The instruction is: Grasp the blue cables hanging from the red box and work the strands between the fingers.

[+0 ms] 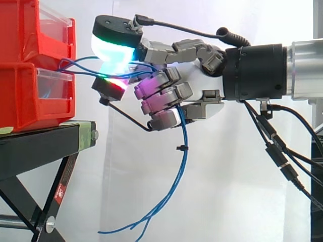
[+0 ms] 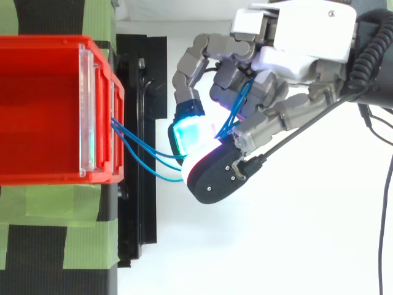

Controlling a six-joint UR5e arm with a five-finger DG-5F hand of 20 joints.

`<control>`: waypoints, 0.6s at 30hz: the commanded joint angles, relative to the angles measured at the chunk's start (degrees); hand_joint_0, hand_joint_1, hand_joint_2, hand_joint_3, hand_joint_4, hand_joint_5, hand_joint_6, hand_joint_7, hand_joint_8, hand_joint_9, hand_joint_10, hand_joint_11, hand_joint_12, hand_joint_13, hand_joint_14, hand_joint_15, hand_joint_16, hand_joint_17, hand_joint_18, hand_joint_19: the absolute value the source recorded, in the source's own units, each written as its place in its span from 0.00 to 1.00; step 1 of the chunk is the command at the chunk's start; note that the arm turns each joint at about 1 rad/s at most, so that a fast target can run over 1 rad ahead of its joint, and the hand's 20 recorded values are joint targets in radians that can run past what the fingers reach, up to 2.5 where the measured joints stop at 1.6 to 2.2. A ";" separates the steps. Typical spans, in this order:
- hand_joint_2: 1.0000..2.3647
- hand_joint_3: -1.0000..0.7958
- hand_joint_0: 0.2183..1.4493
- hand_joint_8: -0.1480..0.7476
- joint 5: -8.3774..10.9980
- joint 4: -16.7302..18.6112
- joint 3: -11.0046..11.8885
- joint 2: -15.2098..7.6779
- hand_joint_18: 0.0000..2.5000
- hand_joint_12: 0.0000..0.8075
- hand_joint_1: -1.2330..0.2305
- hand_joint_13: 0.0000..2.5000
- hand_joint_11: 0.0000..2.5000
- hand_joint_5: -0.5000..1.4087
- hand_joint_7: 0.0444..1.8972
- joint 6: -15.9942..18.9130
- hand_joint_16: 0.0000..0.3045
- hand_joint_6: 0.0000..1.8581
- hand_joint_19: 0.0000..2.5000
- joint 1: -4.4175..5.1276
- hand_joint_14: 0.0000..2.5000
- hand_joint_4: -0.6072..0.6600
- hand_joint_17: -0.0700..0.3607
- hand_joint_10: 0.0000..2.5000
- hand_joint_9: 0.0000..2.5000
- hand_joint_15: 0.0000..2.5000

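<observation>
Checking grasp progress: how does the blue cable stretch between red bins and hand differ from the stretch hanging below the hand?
The blue cable stretch from the red plastic bins to the hand is short and about level; the stretch below the hand is longer, hangs down, ends free and carries a black tie. Both are thin blue strands.

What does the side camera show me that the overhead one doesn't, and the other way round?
Side view: the blue cables drop below the hand, their loose ends dangling; two red bins sit stacked on a black stand with slanting legs. Top view: you look down into the upper bin and see green tape across the stand. Both: strands run from the bins into the hand's curled fingers.
</observation>
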 commanded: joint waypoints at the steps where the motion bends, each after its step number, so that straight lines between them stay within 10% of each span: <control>1: 0.35 0.56 0.48 0.70 0.00 0.00 -0.02 -0.01 0.98 0.74 0.37 0.70 1.00 0.29 0.47 -0.04 0.75 0.78 0.34 0.00 1.00 0.52 0.56 1.00 0.52 0.62; 18: 0.33 0.56 0.49 0.70 0.00 0.00 -0.02 -0.01 0.98 0.74 0.36 0.70 1.00 0.28 0.47 0.05 0.75 0.78 0.34 0.00 1.00 0.52 0.56 1.00 0.52 0.62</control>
